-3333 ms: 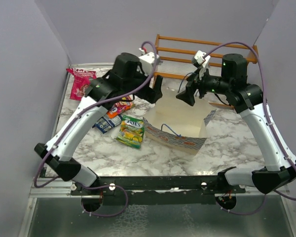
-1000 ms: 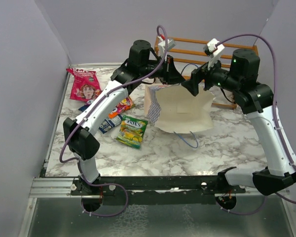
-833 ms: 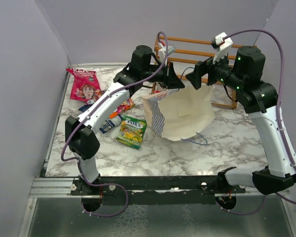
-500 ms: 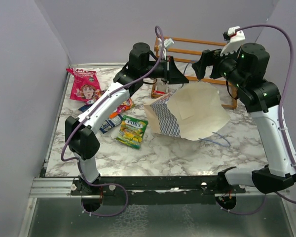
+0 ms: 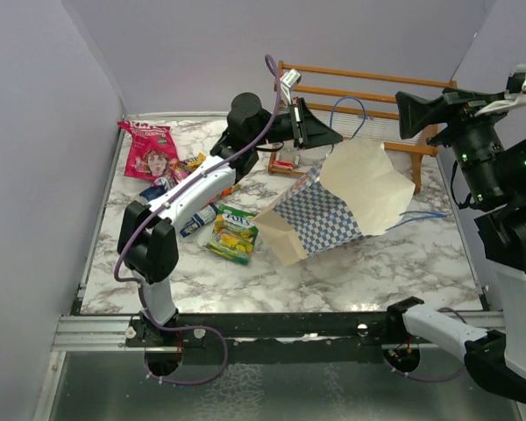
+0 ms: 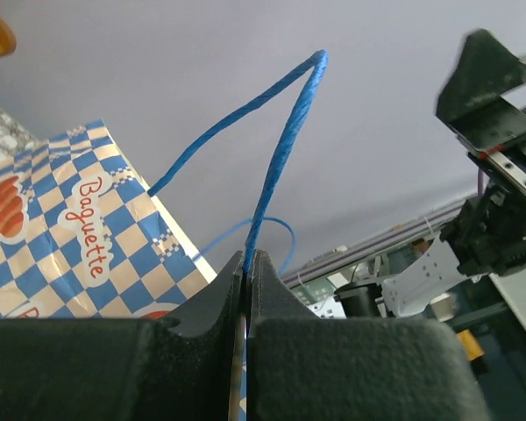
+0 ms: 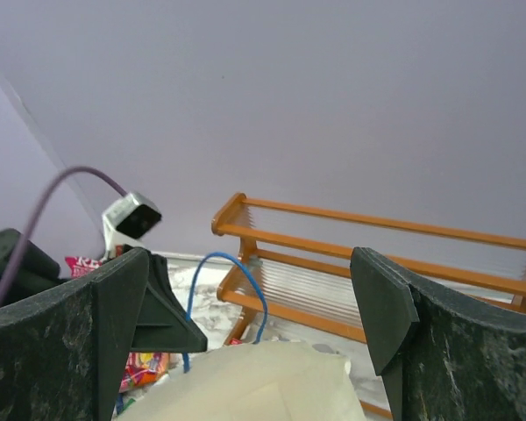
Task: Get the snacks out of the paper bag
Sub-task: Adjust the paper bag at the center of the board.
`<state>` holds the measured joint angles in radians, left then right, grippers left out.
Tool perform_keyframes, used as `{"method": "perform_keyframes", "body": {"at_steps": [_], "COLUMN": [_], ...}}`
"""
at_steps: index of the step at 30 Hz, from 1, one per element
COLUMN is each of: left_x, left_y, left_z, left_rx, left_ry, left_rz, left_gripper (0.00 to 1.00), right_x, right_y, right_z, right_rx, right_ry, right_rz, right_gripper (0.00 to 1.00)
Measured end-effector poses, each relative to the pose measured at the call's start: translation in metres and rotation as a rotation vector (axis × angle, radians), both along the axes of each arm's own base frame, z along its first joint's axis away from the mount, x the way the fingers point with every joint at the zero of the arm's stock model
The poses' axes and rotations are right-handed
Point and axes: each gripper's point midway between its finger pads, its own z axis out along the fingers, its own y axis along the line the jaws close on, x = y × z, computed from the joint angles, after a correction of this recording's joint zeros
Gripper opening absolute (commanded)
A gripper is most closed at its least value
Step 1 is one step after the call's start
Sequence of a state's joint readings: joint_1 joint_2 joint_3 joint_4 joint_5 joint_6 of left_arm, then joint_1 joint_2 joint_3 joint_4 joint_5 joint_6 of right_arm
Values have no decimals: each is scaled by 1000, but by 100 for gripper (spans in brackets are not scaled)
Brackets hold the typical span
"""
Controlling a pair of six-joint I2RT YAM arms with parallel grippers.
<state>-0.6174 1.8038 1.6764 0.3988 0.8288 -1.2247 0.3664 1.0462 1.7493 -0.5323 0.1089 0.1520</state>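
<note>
The left gripper (image 6: 247, 263) is pinching with closed jaws the thin blue cord handle (image 6: 285, 149) of the checkered paper bag (image 5: 323, 219), and it is holding this cord up near the back edge of the marble tabletop (image 5: 394, 263), just in front of the wooden rack (image 5: 368, 88). The bag is hanging tilted under it, with the cream inside facing up and right, and the lower end is touching the tabletop near the middle. The right gripper (image 7: 254, 263) is standing wide open and is gripping nothing, raised high over the back right corner, apart from the bag. The snacks are lying outside the bag on the left half of the tabletop: the pink-red bag with a face (image 5: 149, 151) is sitting at the back left corner, the green-yellow packet (image 5: 235, 232) is lying just beside the bag's lower end, and a blue packet (image 5: 191, 219) is lying near it.
</note>
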Motion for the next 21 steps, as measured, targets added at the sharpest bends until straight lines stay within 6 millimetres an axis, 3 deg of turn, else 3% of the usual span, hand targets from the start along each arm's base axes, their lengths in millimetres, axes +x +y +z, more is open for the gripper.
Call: {"method": "perform_keyframes", "body": {"at_steps": [5, 9, 13, 16, 21], "left_x": [12, 23, 35, 39, 43], "left_y": [-3, 4, 27, 47, 71], "left_z": [-27, -55, -84, -89, -85], "left_rx": [0, 38, 95, 116, 132], "left_ry": [93, 127, 166, 164, 117], "left_rz": [17, 55, 135, 191, 264], "left_gripper": [0, 0, 0, 0, 3], "right_x": [-6, 4, 15, 18, 15], "right_y": [-1, 7, 11, 14, 19], "right_z": [4, -9, -32, -40, -37], "right_rx": [3, -22, -45, -53, -55], "right_ry": [-34, -3, 50, 68, 57], "right_rz": [9, 28, 29, 39, 70], "right_gripper": [99, 99, 99, 99, 99]}}
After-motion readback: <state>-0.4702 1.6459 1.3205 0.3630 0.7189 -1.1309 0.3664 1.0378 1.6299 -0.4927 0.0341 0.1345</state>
